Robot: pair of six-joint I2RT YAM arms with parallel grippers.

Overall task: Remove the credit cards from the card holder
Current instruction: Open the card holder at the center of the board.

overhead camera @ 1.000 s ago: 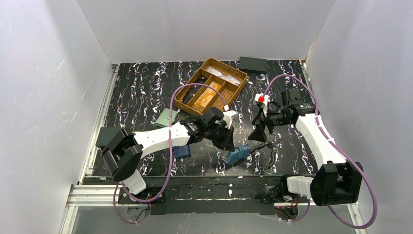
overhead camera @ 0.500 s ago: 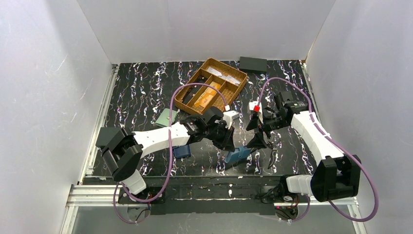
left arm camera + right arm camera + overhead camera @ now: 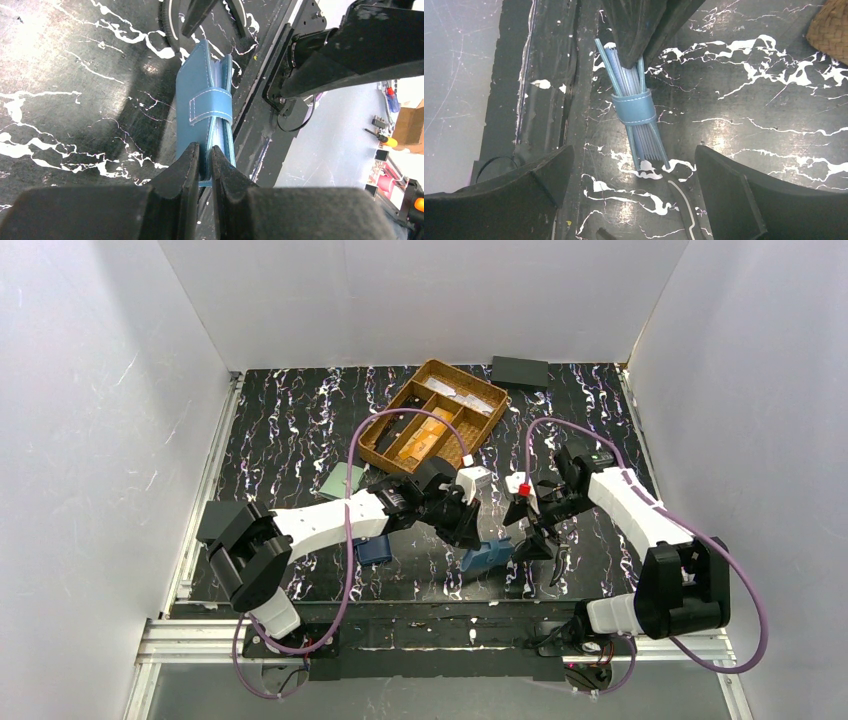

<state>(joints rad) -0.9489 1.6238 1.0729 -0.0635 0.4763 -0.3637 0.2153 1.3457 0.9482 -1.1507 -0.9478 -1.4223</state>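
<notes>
The light blue card holder [image 3: 488,556] is held up above the table near its front edge, folded, with its snap tab [image 3: 634,109] wrapped round it. My left gripper [image 3: 468,532] is shut on the holder's near end [image 3: 202,100], its fingertips [image 3: 190,160] pinching one cover. My right gripper [image 3: 527,535] hangs just right of the holder, open wide, with the holder's [image 3: 636,112] free end between and just beyond its fingers, touching neither. Only blue-grey inner leaves show between the covers. The credit cards are hidden.
A wicker divider basket [image 3: 487,415] with orange-gold flat pieces sits behind. A dark navy wallet [image 3: 375,550] lies under my left arm and a pale green wallet [image 3: 345,480] beyond it. A black box [image 3: 520,371] is at the back, a thin black cable [image 3: 555,560] near the holder.
My right gripper has swung left and down, closing in on the holder while staying open. The left gripper and the holder have barely moved.
</notes>
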